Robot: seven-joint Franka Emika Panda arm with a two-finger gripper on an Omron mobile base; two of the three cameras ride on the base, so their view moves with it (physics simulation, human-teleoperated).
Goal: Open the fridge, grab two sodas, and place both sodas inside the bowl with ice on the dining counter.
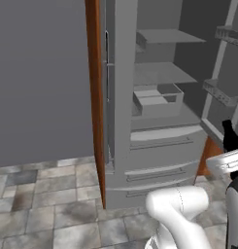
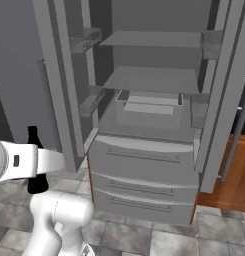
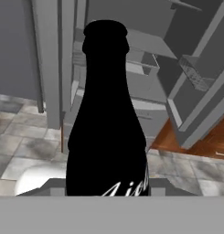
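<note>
The tall grey fridge (image 1: 154, 146) (image 2: 144, 160) (image 3: 145, 87) stands with both upper doors swung wide; its shelves look bare apart from a grey bin. One soda, a slim black bottle (image 3: 106, 132) with a narrow neck, is held upright in my gripper (image 3: 106, 189), well outside the fridge and above the floor. In the left base view the bottle (image 1: 230, 135) rises above my hand (image 1: 231, 163) at the right edge. The right base view has the bottle (image 2: 33, 137) partly behind the gripper (image 2: 38, 162) at the left. The bowl and the dining counter are out of view.
A brown wood panel (image 1: 93, 97) and a grey wall (image 1: 42, 73) flank the fridge's left side. The open right door (image 2: 229, 90) and left door (image 2: 59, 85) jut out toward me. Grey floor tiles (image 1: 42, 204) lie in front; a brown wood surface (image 2: 234, 180) is at the right.
</note>
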